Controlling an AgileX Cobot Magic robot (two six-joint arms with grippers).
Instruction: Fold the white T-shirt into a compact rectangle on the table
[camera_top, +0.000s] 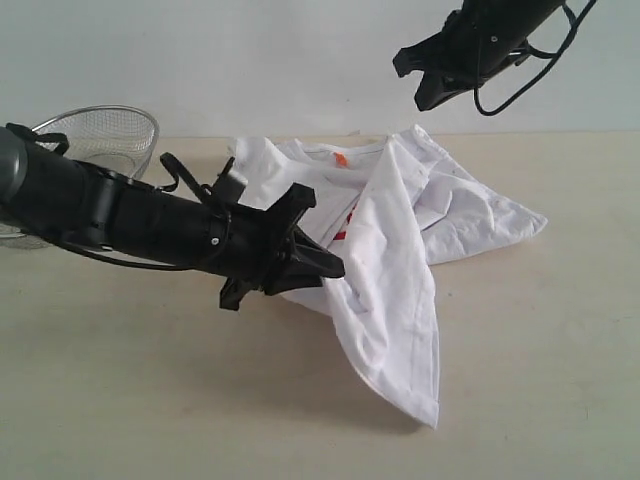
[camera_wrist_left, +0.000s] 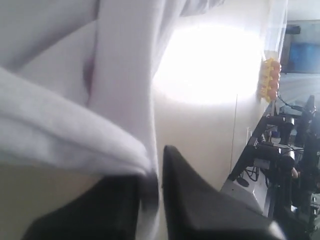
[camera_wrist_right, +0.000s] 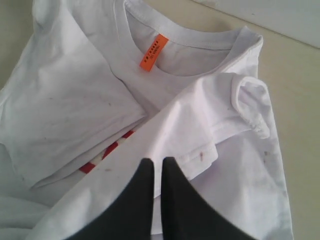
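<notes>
The white T-shirt lies crumpled on the table, collar and orange neck tag toward the back, one long flap reaching toward the front. My left gripper sits at the shirt's left edge. In the left wrist view its jaws are closed on a fold of the white T-shirt, with cloth running down between them. My right gripper hangs high over the back right, apart from the shirt. Its fingers are shut with nothing between them, above the T-shirt, tag and red lettering.
A silver wire-mesh basket stands at the back left, behind my left arm. Bare table runs along the front and to the right of the shirt.
</notes>
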